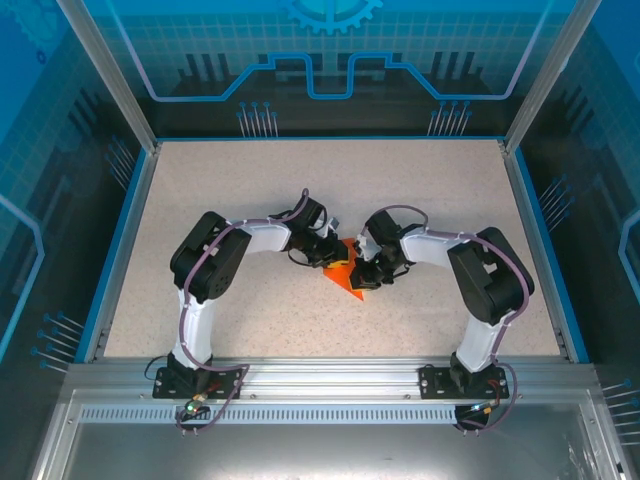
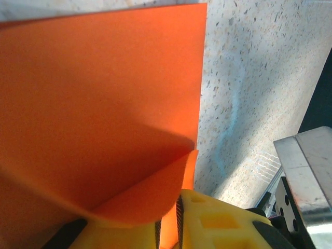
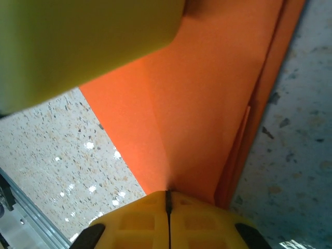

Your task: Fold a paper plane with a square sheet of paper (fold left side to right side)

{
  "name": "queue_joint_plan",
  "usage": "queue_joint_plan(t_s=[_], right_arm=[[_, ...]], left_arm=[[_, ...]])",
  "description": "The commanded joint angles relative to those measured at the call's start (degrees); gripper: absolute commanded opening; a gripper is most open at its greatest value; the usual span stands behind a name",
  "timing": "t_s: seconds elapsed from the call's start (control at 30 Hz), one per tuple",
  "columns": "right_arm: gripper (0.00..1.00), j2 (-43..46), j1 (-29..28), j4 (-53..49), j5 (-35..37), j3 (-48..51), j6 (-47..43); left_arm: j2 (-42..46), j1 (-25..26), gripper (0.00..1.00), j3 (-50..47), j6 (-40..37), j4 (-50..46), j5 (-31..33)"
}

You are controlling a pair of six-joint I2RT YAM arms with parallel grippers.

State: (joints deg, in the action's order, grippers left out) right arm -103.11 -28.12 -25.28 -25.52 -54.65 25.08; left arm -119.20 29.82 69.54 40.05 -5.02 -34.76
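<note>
The orange sheet of paper (image 1: 346, 276) lies folded into a small pointed shape at the middle of the table, between both grippers. My left gripper (image 1: 333, 258) meets it from the left. In the left wrist view the paper (image 2: 98, 98) spreads ahead and a curled flap runs down between the yellow fingers (image 2: 218, 220), and the left gripper (image 2: 169, 210) is opening around it. My right gripper (image 1: 364, 276) comes in from the right. In the right wrist view its jaws (image 3: 167, 196) are pressed together on the paper (image 3: 207, 104), where a crease runs into them. Layered edges show on the right.
The speckled tabletop (image 1: 250, 190) has free room all round the paper, bounded by a blue rim (image 1: 128, 215). The left gripper's yellow finger (image 3: 78, 41) hangs over the paper close to the right gripper. An aluminium rail (image 1: 330, 375) carries both arm bases at the near edge.
</note>
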Motion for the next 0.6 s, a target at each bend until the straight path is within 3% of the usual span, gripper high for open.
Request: queue_joint_plan(t_s=[0.0, 0.13, 0.57], right_arm=[[0.04, -1.77, 1.04, -1.55, 3.56, 1.97, 1.34], [0.00, -2.03, 1.88, -0.77, 2.72, 3.94, 1.41], [0.00, -1.66, 2.70, 1.44, -1.94, 9.94, -0.30]], left_arm=[[-1.45, -2.11, 0.20, -1.36, -2.08, -4.48, 5.69], [-1.87, -4.06, 0.20, 0.59, -4.28, -4.64, 5.53], [-7.94, -12.96, 0.20, 9.01, -7.60, -3.51, 5.58]])
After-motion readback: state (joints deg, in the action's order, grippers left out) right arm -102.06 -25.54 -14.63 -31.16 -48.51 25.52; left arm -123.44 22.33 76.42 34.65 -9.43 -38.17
